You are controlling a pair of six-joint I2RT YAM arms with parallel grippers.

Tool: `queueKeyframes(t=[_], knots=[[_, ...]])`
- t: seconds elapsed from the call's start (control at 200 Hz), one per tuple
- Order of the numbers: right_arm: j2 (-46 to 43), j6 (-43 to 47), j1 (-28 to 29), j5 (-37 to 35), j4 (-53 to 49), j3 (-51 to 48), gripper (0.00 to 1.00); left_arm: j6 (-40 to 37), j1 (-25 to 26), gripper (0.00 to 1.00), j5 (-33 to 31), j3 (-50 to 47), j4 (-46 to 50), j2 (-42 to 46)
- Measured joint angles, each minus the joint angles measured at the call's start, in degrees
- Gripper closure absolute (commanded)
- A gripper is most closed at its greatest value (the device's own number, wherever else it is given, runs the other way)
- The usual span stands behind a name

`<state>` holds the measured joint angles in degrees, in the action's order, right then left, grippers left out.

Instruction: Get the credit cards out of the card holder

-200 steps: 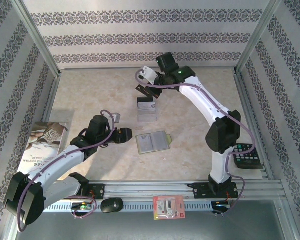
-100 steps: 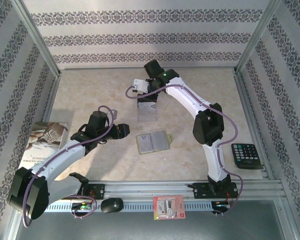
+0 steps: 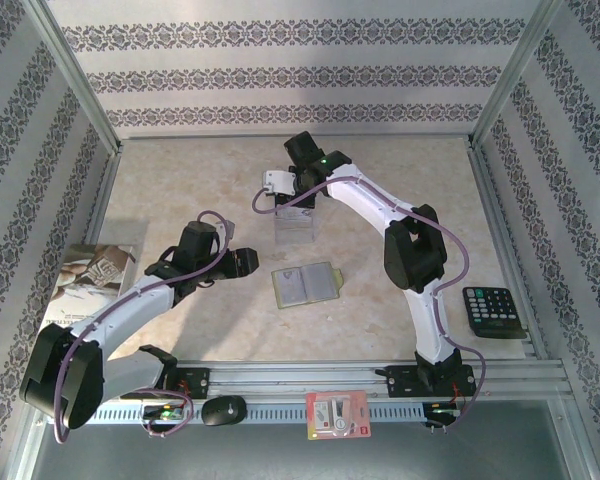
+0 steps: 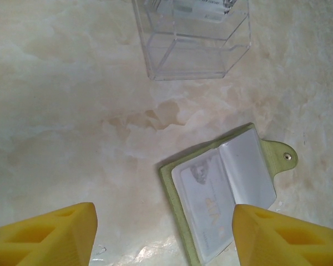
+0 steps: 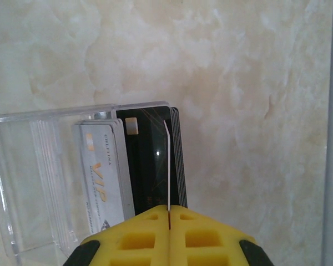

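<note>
The right gripper (image 5: 169,213) is clenched on a thin card (image 5: 167,166), seen edge-on as a pale line pinched between its yellow fingers (image 5: 211,233). That card stands upright at the right end of a clear plastic box (image 5: 22,166), just beside a small stack of black cards (image 5: 150,160). A silver-grey card (image 5: 102,177) printed "VIP" stands to their left in the same box. From above, the box sits on the marbled table (image 3: 180,190) towards the far middle, with the right arm bent over it. The card holder (image 4: 222,188) lies open and flat on the table, nearer the arms than the box and well apart from it. Its olive-green cover faces down and its greyish pockets face up. A pale printed face shows faintly through the left pocket, and its snap tab (image 4: 283,156) sticks out to the right. The left gripper (image 4: 164,206) hangs just beside the holder on its left, jaws spread and holding nothing. A calculator (image 3: 494,311) rests at the right edge of the table and a booklet (image 3: 88,285) at the left edge.
</note>
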<state>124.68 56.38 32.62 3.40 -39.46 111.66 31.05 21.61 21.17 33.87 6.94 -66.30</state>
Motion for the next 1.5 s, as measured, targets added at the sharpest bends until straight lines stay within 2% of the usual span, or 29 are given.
queueKeyframes(t=[0.65,0.734,0.779,0.919,1.124,1.274,1.324,1.499], knots=[[-0.26,-0.02,0.17,1.77,0.66,-1.64,1.00,0.02,-0.42,0.35,1.07,-0.26,-0.55,-1.01],[-0.28,-0.07,0.17,1.79,1.42,-2.21,0.84,0.02,-0.48,0.35,1.27,-0.26,-0.74,-1.11],[-0.28,0.04,0.17,1.75,2.03,-2.56,0.79,0.02,-0.59,0.35,1.33,-0.26,-0.94,-1.18],[-0.28,-0.63,0.17,1.18,4.09,-3.19,0.73,0.02,-0.72,0.34,1.51,-0.26,-1.22,-1.22],[-0.31,-1.66,0.17,0.07,8.52,-3.43,0.70,0.02,-0.72,0.35,1.55,-0.26,-1.38,-1.22],[-1.44,-6.64,0.15,0.57,13.03,-4.70,0.69,0.02,-0.72,0.33,1.62,-0.33,-1.38,-1.07],[-2.67,-8.94,0.15,1.18,14.86,-5.86,0.67,0.07,-0.72,0.29,1.44,-0.46,-1.38,-0.76],[-8.92,-24.92,0.17,3.08,21.24,-9.40,0.65,1.25,-0.72,0.23,-0.59,-2.56,-2.99,3.13]])
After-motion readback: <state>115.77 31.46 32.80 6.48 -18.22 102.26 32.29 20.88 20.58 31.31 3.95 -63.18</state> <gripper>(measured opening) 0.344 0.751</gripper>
